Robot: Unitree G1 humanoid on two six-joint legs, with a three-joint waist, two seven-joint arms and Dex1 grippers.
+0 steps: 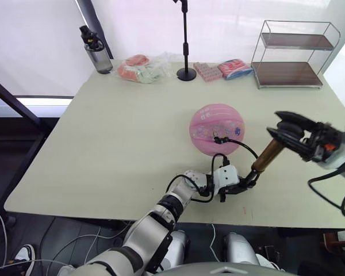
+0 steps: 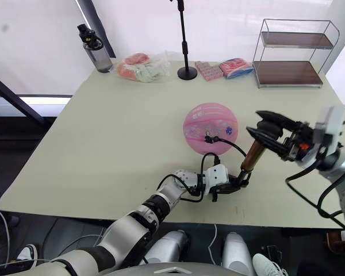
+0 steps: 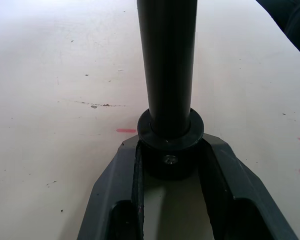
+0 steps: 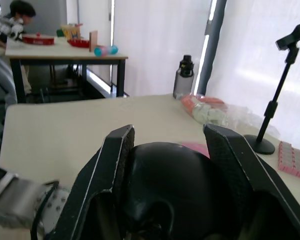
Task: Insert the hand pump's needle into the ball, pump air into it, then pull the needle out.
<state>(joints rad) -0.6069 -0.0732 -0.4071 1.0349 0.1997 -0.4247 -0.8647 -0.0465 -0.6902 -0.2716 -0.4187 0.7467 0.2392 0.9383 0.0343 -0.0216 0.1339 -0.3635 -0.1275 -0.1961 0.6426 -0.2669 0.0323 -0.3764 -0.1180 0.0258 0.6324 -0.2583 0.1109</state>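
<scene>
The left gripper is clamping the pump's base cap against the table. The round ball is sitting just behind, the hose ending on its front, so the needle is probably already in. The right gripper is closing around the T-handle. Judging by this, pumping is underway, with needle removal remaining

Cream table, surface lightly scuffed. Resting on it: pink ball near centre; along the far edge a water bottle, clear bag of packets, microphone stand base, pink packets, possibly snack packs, and a two-tier wire shelf.
</scene>
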